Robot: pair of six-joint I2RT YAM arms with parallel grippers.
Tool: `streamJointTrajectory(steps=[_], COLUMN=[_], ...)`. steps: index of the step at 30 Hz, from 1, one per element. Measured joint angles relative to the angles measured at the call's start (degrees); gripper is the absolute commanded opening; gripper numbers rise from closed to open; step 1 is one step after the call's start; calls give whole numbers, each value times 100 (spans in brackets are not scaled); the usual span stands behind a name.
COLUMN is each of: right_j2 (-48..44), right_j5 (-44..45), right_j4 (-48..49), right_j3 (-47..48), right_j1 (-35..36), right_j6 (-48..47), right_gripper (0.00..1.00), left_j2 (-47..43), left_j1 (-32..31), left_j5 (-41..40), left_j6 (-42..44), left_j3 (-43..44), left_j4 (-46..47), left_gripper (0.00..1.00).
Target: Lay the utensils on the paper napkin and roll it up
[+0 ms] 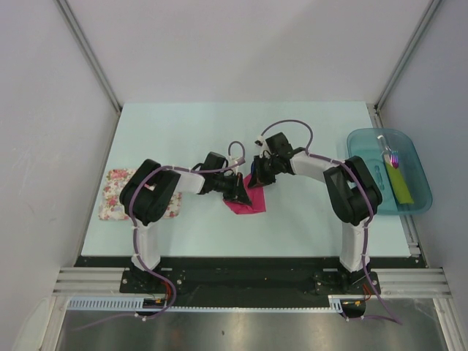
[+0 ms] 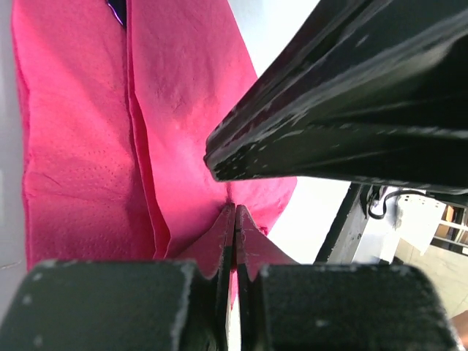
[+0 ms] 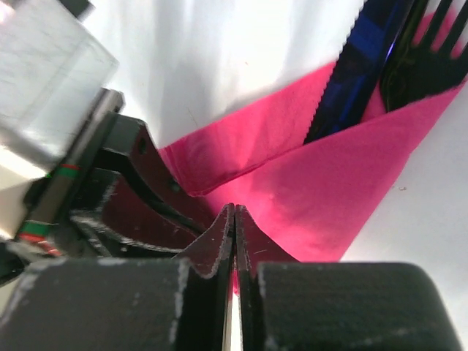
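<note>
My left gripper [image 2: 234, 219] and right gripper [image 3: 234, 216] meet nose to nose at the middle of the surface [image 1: 183, 131], both down on the pink paper napkin [image 1: 246, 203]. Each has its jaws pressed together, with only a hairline slit between the tips. In both wrist views the tips touch the pink paper, but I cannot tell whether any of it is caught between them. The napkin is folded over itself. In my left wrist view a long crease runs from the top of the frame down to my tips. In my right wrist view the fold forms a pocket toward the upper right, and a dark blue utensil [image 3: 365, 66] and a black fork [image 3: 428, 62] stick out of it side by side. At the right edge of the overhead view, a blue tray [image 1: 365, 139] holds utensils and a yellow-green strip [image 1: 401, 186]. A floral cloth [image 1: 113, 194] lies at the left, partly under my left arm.
</note>
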Motion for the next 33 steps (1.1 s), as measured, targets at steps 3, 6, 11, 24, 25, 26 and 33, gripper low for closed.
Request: streamJointTrajectory(steps=[3,6,11,24,25,26,33], right_j2=[81,297,376,385,385,385,391], right_j5=[33,74,-114,-142,-144,-146,-162], right_j4=[-9,-17,9,17,20,22,31], right_j3=[-50,-61,-44,-48,-48,-48,-52], right_j1=[11,13,-15,-26,-26,-28,-33], right_j6=[-61,-111,-125,-118,-111,-103,-98], right_gripper=[0,0,0,0,0,0,0], left_j2=[-9,-70,-560,-1703,-1609,-1504,-1043], left_j1=[2,7,101,1451,1449,1443,1198], left_j5=[-4,-46,-46,-179,-203,-133,315], left_j6=[22,44,22,321,348,339,251], left_j3=[2,-46,-538,-1427,-1451,-1458,-1261], left_j4=[-11,7,164,-94,-120,-118,378], left_gripper=[8,20,43,61,61,61,62])
